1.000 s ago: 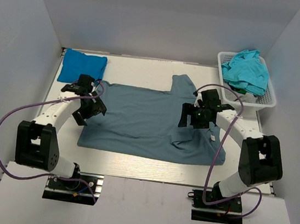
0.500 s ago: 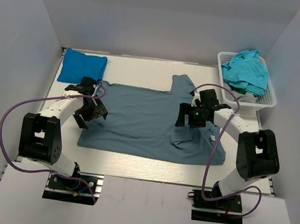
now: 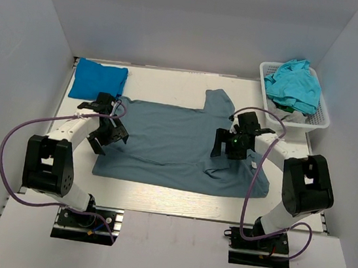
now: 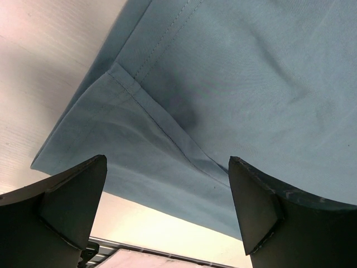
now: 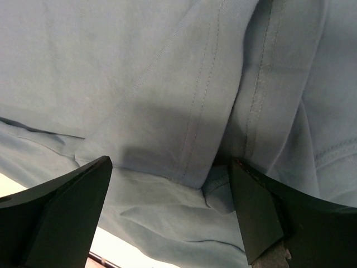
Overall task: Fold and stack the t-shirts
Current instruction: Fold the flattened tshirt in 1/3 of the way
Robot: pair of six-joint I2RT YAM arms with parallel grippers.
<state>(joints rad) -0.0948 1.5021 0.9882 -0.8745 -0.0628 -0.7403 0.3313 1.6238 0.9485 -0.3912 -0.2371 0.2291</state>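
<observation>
Folding of the large grey-blue t-shirt [image 3: 171,143] appears about to begin.

**Top view:** the shirt lies spread across the middle of the desk [image 3: 157,200]. A bright blue t-shirt [image 3: 99,71] sits folded at the far left corner, and turquoise t-shirts [image 3: 294,83] are heaped in the white basket [image 3: 323,120]. The left jaws stand open over the shirt's left edge and the right jaws open over its rumpled right side, neither holding cloth. A small white tag [image 3: 253,164] shows on the shirt, too small to read.

**Left wrist:** the open jaws frame a stitched hem corner of the shirt [image 4: 223,84] on the pale desk [image 4: 44,67].

**Right wrist:** the open jaws frame overlapping seamed folds [image 5: 111,67]. The next move probably calls for lowering both jaws and pinching one layer each. No writing is legible.
</observation>
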